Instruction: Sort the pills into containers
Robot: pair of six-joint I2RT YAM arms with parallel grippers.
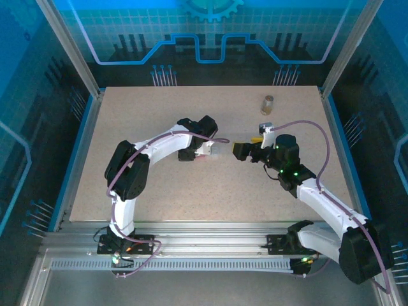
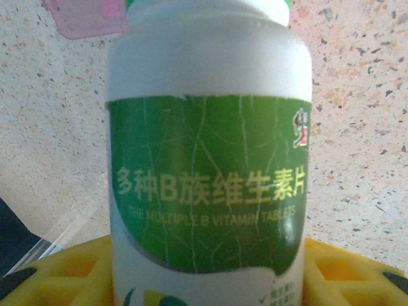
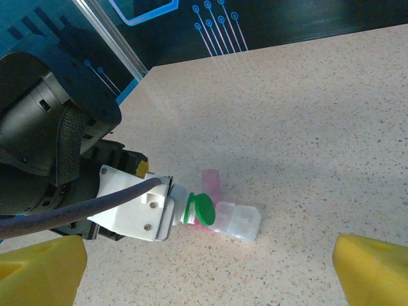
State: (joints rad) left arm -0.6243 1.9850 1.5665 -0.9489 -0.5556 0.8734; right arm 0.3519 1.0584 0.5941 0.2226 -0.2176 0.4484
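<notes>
The left end effector (image 1: 203, 150) is clamped on the white vitamin bottle (image 2: 208, 159); its yellow fingers (image 2: 60, 274) press the green-labelled body from both sides. The bottle is held low over the tabletop (image 1: 159, 185), tipped over so that its green cap (image 3: 203, 208) leads. A clear compartmented pill box (image 3: 239, 220) lies flat on the tabletop just beside the cap; whether the two touch I cannot tell. A pink box lies flat right behind the cap, close against the pill box. The right end effector (image 1: 241, 152) faces the bottle's cap end from the other side of the pill box, its fingers (image 3: 373, 268) spread wide, empty. A brownish vial (image 1: 267, 104) stands upright well apart from the bottle, beyond the right end effector.
</notes>
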